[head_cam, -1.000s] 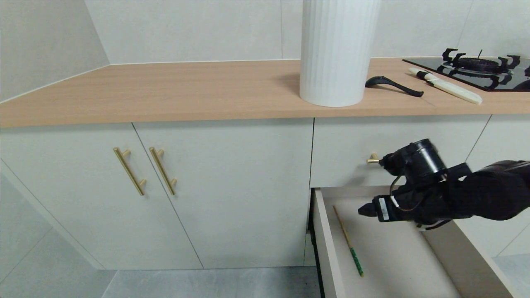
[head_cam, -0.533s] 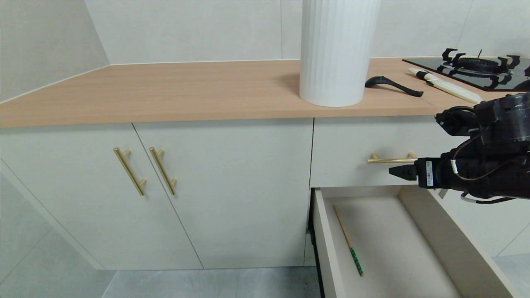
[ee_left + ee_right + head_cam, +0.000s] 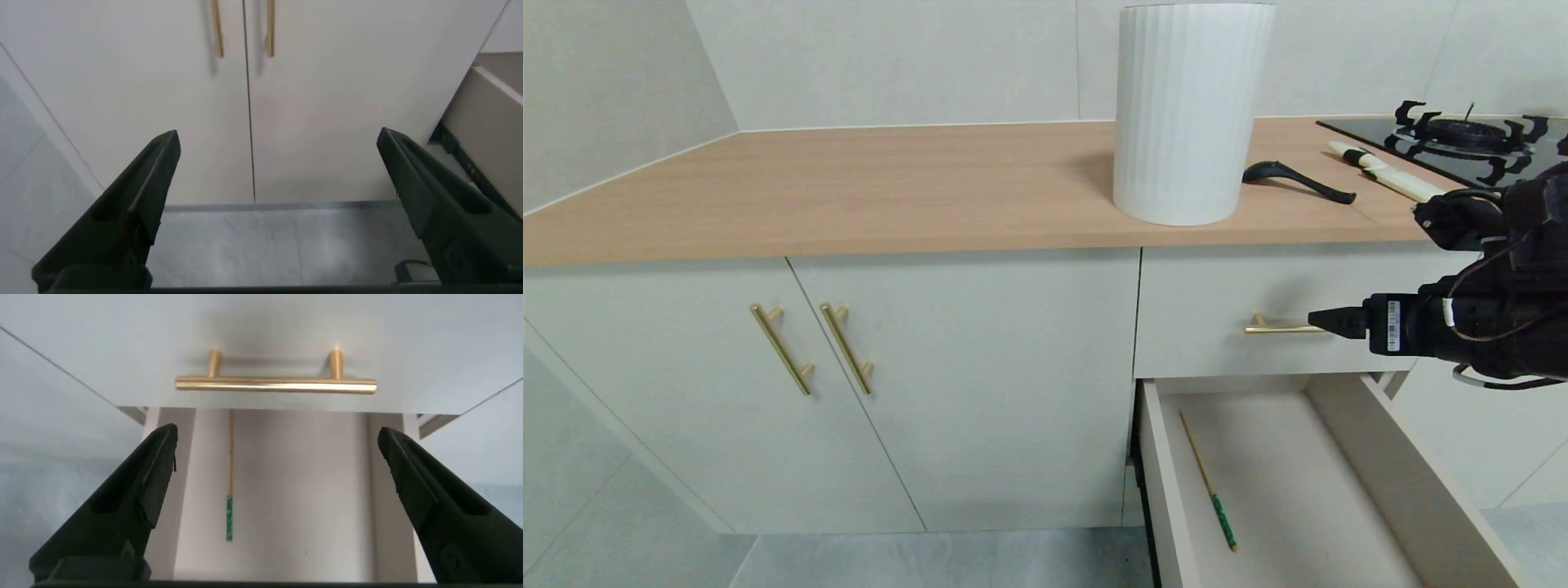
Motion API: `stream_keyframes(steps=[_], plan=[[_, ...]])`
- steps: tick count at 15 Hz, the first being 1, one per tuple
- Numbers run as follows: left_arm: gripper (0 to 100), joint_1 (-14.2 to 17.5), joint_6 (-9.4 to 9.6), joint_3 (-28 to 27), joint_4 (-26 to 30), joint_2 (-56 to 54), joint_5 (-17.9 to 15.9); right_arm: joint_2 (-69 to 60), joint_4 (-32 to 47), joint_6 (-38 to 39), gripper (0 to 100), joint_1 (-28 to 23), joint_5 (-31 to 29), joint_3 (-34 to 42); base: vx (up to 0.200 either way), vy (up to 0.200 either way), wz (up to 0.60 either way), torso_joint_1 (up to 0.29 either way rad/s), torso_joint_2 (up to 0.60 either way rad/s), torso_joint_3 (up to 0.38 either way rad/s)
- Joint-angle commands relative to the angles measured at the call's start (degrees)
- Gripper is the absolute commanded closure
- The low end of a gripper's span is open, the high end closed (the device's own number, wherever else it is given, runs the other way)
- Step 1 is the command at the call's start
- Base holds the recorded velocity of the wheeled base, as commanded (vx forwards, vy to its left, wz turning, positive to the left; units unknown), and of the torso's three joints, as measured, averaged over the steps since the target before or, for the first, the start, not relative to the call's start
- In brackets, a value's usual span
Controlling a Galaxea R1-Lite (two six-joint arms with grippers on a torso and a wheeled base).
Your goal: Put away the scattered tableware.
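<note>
One slim wooden chopstick with a green tip is pictured lying inside the open pale drawer, along its left wall. In the right wrist view it is framed between the widely parted jaws of the right gripper, beneath one gold bar handle. Above the drawer, the head view adds one black ladle and one white knife, its blade partly hidden behind the arm. The left gripper, likewise spread, faces the cabinet doors left of the drawer.
</note>
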Motion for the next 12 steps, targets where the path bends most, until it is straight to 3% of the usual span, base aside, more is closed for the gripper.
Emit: stream_keyframes(steps=[1, 12], plan=[[0, -0.02, -0.02, 0.0, -0.02, 0.02, 0.0, -0.12, -0.12, 0.02, 0, -0.01, 0.0, -0.02, 0.0, 0.0, 0.0, 0.198, -0.42, -0.295], [0, -0.02, -0.02, 0.0, -0.02, 0.02, 0.0, 0.23, -3.37, -0.77, 0, -0.1, 0.09, 1.56, 0.0, 0.0, 0.0, 0.186, -0.5, -0.289]])
